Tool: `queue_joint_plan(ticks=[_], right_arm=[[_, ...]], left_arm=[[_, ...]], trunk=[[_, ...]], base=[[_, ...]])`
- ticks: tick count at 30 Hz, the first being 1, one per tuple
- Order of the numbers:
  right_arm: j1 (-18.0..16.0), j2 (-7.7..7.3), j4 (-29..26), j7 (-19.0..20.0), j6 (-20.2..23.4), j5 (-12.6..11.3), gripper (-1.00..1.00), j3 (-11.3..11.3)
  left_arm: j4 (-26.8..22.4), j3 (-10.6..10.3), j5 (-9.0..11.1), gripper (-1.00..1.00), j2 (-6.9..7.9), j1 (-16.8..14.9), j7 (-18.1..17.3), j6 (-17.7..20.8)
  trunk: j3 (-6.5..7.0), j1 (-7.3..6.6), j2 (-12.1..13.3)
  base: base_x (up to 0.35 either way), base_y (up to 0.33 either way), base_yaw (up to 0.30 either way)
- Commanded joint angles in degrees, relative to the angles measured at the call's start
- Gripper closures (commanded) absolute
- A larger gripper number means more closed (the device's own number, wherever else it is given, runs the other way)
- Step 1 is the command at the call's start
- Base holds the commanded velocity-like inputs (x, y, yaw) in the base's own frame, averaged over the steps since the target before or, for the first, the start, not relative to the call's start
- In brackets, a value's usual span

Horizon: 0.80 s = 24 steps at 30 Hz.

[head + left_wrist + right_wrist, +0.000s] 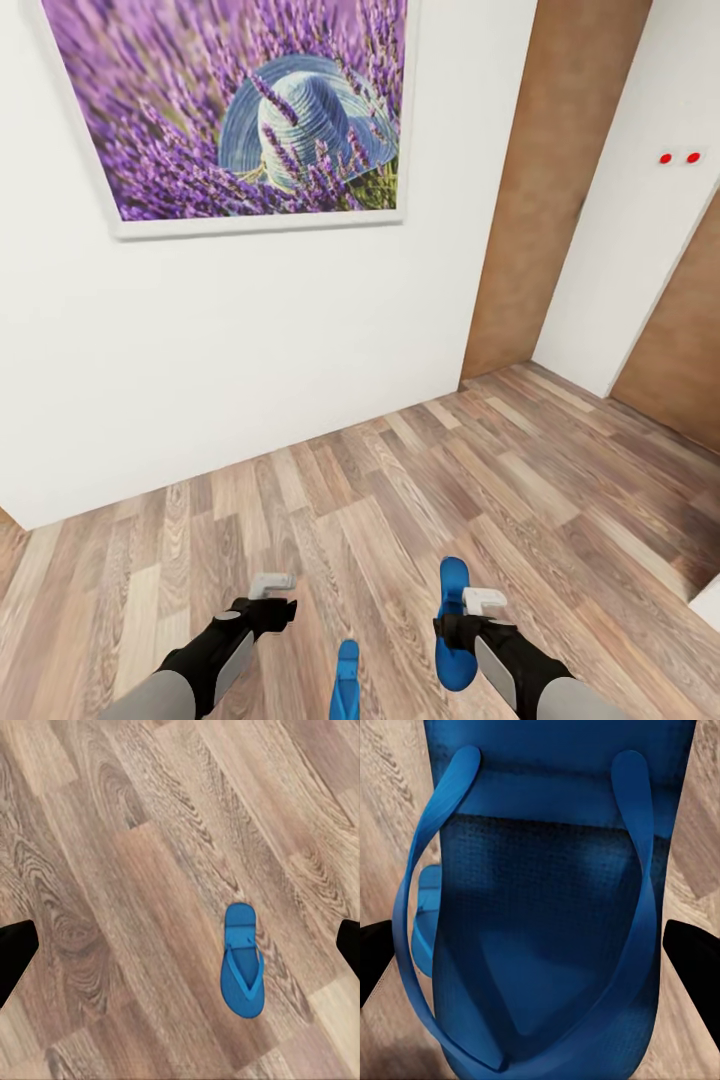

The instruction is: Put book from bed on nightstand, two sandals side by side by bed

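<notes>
One blue sandal (452,588) hangs above the wood floor with my right gripper (470,628) shut across its width. In the right wrist view its sole and straps (547,945) loom close between the two dark fingertips (375,964). The second blue sandal (346,682) lies flat on the floor between my arms, and the left wrist view looks down on it (242,971) from well above. My left gripper (268,612) hovers open and empty. The book and the nightstand are out of view.
I face a white wall with a framed lavender picture (235,110). Brown wooden doors (545,190) stand at the right beside a white wall section. A white corner (708,602) pokes in at the right edge; I cannot tell whether it is the bed. Plank floor (400,480) stretches ahead.
</notes>
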Motion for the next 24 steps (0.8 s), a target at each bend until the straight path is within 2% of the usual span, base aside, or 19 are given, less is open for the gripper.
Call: queue_joint_plan(ticks=[1,18,24], right_arm=[[0.0,-0.05,-0.1,-0.3,0.3,-0.5,1.0,0.5],[0.0,-0.08,-0.1,-0.3,0.3,-0.5,1.0,0.5],[0.0,-0.09,-0.1,-0.3,0.3,-0.6,1.0,0.5]], left_arm=[[-0.1,-0.4,0.2,-1.0,0.03,0.0,0.0,0.3],[-0.2,-0.4,0.3,-1.0,0.03,0.0,0.0,0.3],[-0.1,-0.4,0.2,-1.0,-0.02,0.1,0.0,-0.7]], trunk=[[-0.05,0.02,0.0],[-0.05,0.02,0.0],[0.02,0.02,0.0]], base=[[0.237,0.025,-0.005],[0.216,-0.007,-0.001],[0.073,-0.056,-0.088]])
